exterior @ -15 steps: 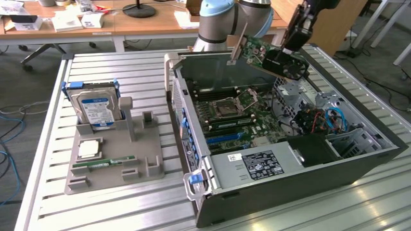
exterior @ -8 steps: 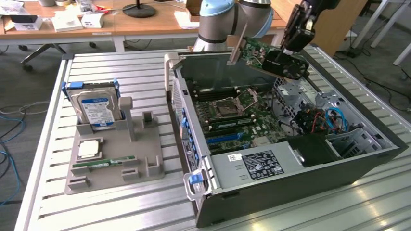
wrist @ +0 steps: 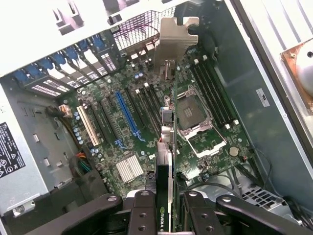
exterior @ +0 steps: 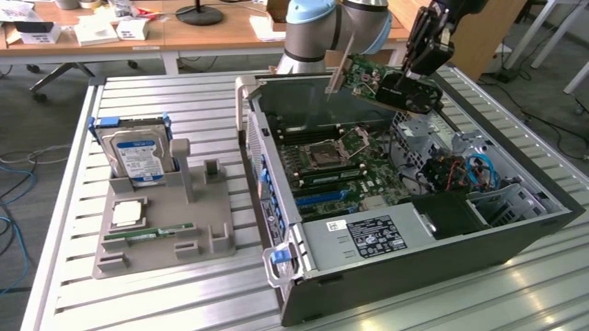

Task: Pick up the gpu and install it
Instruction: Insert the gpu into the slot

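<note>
My gripper [exterior: 420, 72] is shut on the gpu [exterior: 376, 77], a green circuit card with a black cooler and a silver end bracket [exterior: 338, 67]. I hold it tilted in the air above the back of the open computer case [exterior: 442, 238]. In the wrist view the gpu [wrist: 169, 147] runs edge-on away from my gripper [wrist: 166, 218], clamped between the two black fingers [wrist: 143, 211], with its bracket [wrist: 174, 41] at the far end. It hangs over the motherboard [wrist: 146, 147], between the blue slot [wrist: 128, 115] and the CPU socket [wrist: 195, 120], apart from the board.
A grey parts holder [exterior: 184, 248] on the slatted table at the exterior view's left carries a hard drive [exterior: 138, 155], a RAM stick [exterior: 147, 234] and a CPU [exterior: 129, 212]. Inside the case sit a power supply [exterior: 363, 234] and drive cage [exterior: 501, 203]. Wooden desks stand behind.
</note>
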`<act>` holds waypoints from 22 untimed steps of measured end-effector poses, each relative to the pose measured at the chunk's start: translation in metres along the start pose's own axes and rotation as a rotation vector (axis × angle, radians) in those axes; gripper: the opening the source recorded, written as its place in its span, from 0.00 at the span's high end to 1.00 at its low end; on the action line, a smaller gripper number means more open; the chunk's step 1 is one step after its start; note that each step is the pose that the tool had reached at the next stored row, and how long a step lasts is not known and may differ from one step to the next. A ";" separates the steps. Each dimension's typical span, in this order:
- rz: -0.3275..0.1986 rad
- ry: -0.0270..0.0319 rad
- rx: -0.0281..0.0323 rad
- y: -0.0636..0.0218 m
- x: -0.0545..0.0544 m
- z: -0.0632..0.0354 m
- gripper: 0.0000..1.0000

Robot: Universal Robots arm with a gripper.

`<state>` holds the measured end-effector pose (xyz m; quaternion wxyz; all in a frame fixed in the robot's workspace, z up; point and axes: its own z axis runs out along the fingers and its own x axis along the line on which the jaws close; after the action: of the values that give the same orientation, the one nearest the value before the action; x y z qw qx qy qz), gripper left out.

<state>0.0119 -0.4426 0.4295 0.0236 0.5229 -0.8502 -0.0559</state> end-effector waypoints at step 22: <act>-0.089 -0.0313 0.0840 0.0037 0.002 0.0072 0.74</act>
<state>0.0068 -0.4425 0.4228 -0.0141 0.5599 -0.8279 -0.0293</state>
